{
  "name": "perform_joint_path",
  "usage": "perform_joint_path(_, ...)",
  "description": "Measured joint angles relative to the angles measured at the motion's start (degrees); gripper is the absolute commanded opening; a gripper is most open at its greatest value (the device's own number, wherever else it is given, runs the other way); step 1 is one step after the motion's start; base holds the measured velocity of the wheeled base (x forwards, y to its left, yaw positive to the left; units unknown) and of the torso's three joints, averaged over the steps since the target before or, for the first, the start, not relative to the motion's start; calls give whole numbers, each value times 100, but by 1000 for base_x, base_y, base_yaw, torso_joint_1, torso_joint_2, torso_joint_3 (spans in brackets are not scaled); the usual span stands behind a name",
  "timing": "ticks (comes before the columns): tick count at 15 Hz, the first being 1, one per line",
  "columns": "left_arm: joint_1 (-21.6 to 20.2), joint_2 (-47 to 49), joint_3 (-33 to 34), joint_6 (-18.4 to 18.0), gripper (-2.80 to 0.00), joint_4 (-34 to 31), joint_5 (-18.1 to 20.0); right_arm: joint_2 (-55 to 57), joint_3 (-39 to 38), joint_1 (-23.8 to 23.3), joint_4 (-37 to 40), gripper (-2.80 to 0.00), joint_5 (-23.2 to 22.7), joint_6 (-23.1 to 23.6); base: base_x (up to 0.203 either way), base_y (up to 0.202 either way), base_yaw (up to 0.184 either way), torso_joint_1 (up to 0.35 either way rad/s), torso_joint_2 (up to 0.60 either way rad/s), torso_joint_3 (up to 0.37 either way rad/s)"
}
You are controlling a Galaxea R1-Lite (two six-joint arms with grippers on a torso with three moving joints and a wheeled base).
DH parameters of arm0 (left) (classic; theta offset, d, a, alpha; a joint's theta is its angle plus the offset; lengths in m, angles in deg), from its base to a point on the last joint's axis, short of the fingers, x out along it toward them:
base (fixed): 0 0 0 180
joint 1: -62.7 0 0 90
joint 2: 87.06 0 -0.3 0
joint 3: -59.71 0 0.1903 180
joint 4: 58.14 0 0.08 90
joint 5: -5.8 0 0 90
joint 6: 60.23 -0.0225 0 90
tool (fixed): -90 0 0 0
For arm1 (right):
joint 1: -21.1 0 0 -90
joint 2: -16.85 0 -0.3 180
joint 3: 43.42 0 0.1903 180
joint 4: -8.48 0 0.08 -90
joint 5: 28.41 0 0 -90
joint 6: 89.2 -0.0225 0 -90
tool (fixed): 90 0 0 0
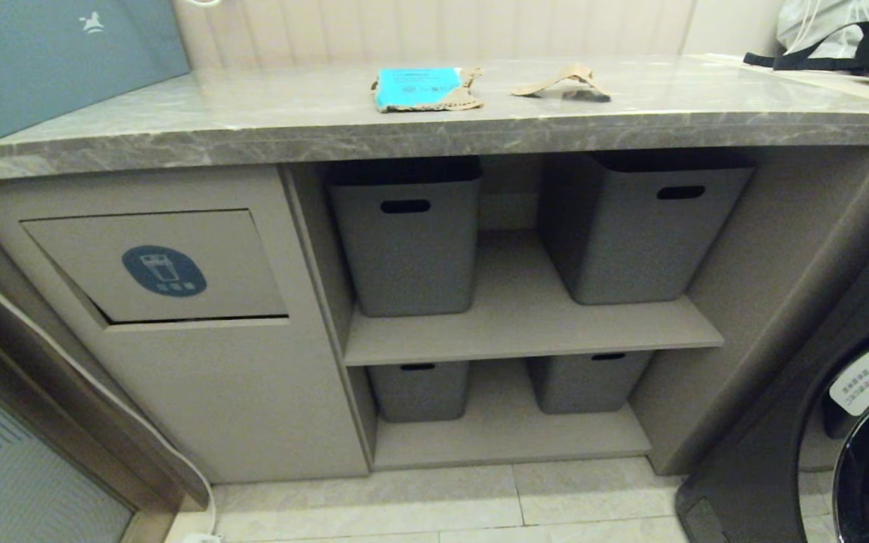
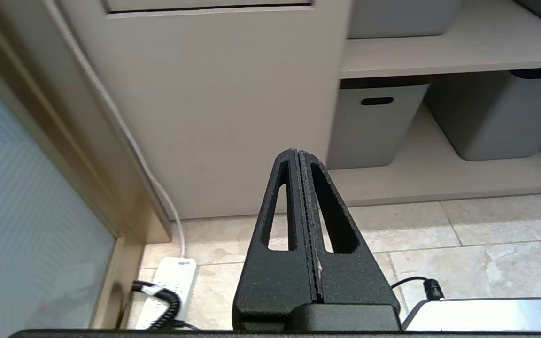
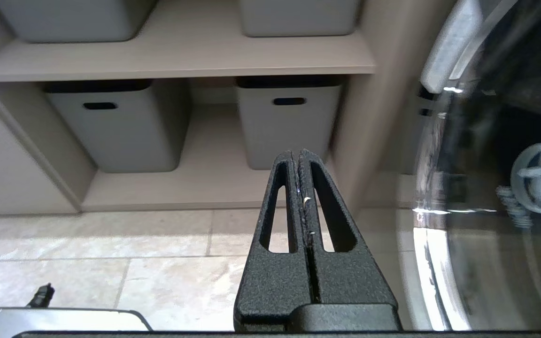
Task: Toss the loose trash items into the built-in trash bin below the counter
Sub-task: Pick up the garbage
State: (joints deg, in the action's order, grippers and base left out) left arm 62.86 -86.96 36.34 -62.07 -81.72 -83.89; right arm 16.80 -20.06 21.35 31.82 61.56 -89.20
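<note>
Head view: we see the counter (image 1: pixel 253 124) with its thick front edge; the cyan-faced scrap (image 1: pixel 419 88) and the tan scrap (image 1: pixel 563 80) lie apart mid-slab, toward the far side. The trash bin flap (image 1: pixel 155 264) sits below left, storage tubs (image 1: pixel 404 234) to its right. Neither arm shows here.

Left wrist view: our left gripper (image 2: pixel 298 152), fingers pressed together and empty, hangs low above floor tile, facing the bin's cabinet front (image 2: pixel 204 117).

Right wrist view: our right gripper (image 3: pixel 297 152), likewise closed and empty, faces the lower tubs, a washer door (image 3: pixel 486 164) at its right.
</note>
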Motion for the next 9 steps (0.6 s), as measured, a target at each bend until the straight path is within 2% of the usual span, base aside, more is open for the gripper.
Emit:
perform_joint_path(2, 0, 0, 0, 2, -280, 2, 2, 0, 0, 0, -5, -280, 0, 0, 0, -29, 2, 42, -159, -108)
perform_joint_path(5, 2, 0, 0, -5, -280, -1, 11, 0, -2, -2, 19, -280, 0, 0, 0, 0, 0, 68, -225, -268)
perform_joint_path(9, 5, 0, 0, -16, -280, -1, 13, 0, 5, -2, -7, -280, 1, 0, 0, 0, 0, 181, -543, -289)
